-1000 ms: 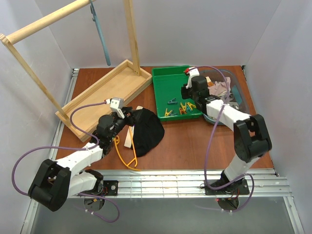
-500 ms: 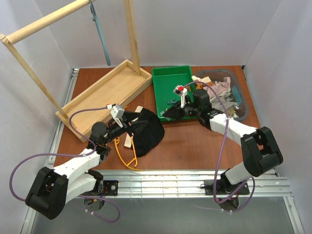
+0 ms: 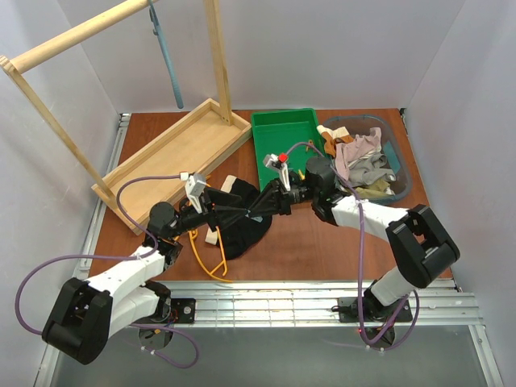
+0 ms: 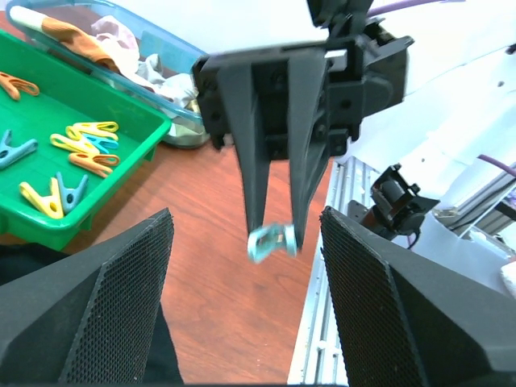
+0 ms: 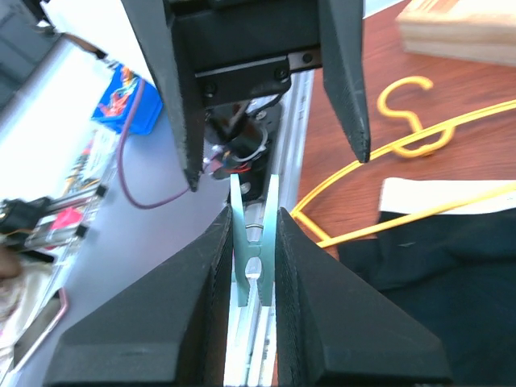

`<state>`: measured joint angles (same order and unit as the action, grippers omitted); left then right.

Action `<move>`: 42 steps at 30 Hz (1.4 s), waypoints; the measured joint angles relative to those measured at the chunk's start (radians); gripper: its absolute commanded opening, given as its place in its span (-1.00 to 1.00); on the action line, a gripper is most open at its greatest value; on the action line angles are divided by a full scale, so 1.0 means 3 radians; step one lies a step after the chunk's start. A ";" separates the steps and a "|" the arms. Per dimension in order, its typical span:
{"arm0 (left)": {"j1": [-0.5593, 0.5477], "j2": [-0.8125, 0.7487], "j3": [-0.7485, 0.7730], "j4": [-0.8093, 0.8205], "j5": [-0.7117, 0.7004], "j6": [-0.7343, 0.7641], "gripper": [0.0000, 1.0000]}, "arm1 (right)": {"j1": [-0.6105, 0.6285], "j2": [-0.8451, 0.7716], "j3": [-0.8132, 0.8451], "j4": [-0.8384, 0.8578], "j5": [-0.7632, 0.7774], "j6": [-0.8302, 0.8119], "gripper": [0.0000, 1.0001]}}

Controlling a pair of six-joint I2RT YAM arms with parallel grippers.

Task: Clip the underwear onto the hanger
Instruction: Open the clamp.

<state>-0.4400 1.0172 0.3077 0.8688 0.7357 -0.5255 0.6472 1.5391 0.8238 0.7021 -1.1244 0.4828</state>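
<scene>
While the yellow hanger lies nearest on the table, touching the black underwear, the left gripper gapes wide over the fabric, facing the right gripper, which pinches a pale blue peg; a green tray sits beyond

The underwear, a black garment edged with a cream waistband, is spread flat on the brown table. The thin yellow-orange hanger is laid flat at its left side, one arm touching the cream edge.
</scene>
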 measured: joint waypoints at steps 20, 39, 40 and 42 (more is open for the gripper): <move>0.0001 0.0184 0.0000 0.0070 0.0090 -0.0259 0.01 | 0.0098 0.0261 0.0136 0.0294 -0.0155 0.0238 -0.75; -0.0001 0.0126 0.0005 0.0000 0.0108 -0.0322 -1.00 | 0.0045 0.0290 0.0160 0.0287 -0.0088 0.0216 -0.67; -0.0001 0.0126 0.0005 0.0003 0.0107 -0.0329 -1.00 | 0.0043 0.0290 0.0160 0.0287 -0.0090 0.0219 -0.62; -0.0001 0.0132 0.0005 0.0011 0.0109 -0.0337 -1.00 | 0.0043 0.0289 0.0161 0.0286 -0.0092 0.0219 -0.41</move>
<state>-0.4404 1.0569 0.3092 0.8722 0.7685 -0.6266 0.6601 1.6257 0.8722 0.7879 -1.1519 0.5484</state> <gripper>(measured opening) 0.044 0.183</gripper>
